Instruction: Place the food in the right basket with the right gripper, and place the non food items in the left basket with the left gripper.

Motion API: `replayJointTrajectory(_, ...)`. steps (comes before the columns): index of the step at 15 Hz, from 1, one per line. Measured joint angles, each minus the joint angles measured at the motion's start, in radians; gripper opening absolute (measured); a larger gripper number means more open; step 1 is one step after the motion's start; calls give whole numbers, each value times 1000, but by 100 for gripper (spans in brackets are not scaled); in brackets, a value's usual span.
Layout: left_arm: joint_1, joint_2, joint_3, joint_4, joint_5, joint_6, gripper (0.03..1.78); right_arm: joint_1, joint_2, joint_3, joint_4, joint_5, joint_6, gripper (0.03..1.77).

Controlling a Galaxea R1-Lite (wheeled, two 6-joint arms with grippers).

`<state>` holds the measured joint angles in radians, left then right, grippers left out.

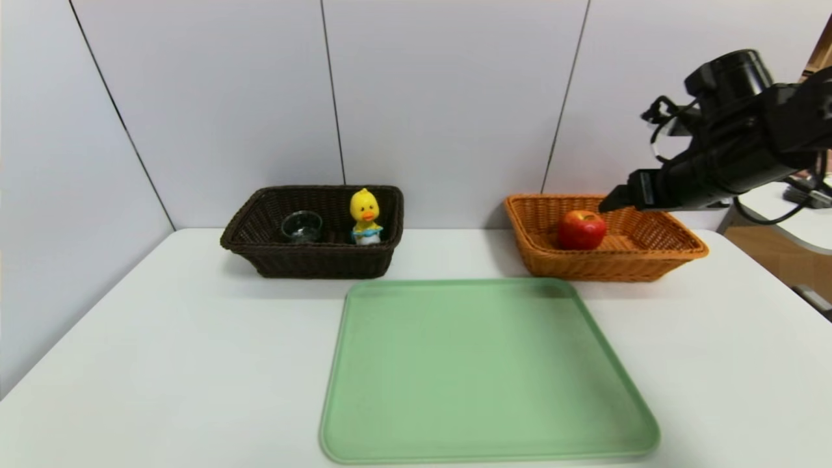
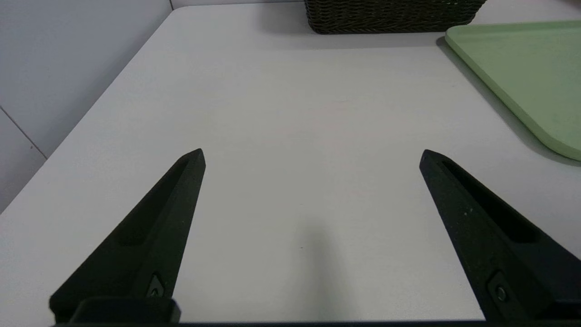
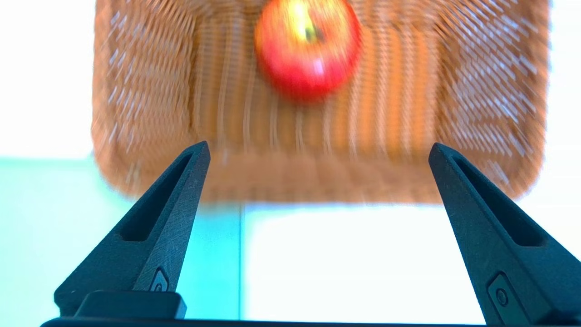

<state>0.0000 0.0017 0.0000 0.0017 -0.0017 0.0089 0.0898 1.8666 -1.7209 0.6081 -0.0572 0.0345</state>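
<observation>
1. Head view: our apple lies in the orange basket; our right gripper hovers above, fingers apart.
2. Our cup and duck sit in the dark basket.
3. Our left gripper, fingers apart, waits over the worktop.

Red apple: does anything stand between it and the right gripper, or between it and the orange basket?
Nothing visible stands in the way. The red apple already lies inside the orange basket. The right gripper is open over the basket, with no object seen between it and the apple.
</observation>
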Motion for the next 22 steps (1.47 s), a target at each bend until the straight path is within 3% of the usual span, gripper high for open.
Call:
replayJointTrajectory(9, 0, 0, 0, 0, 0, 0, 169, -39, -804, 687, -24, 0, -7, 169)
replayJointTrajectory(14, 0, 0, 0, 0, 0, 0, 169, -92, -1209, 1095, -247, 3, -62, 169)
replayJointTrajectory(22, 0, 0, 0, 0, 0, 0, 169, -90, -1659, 1539, -575, 6, -140, 169)
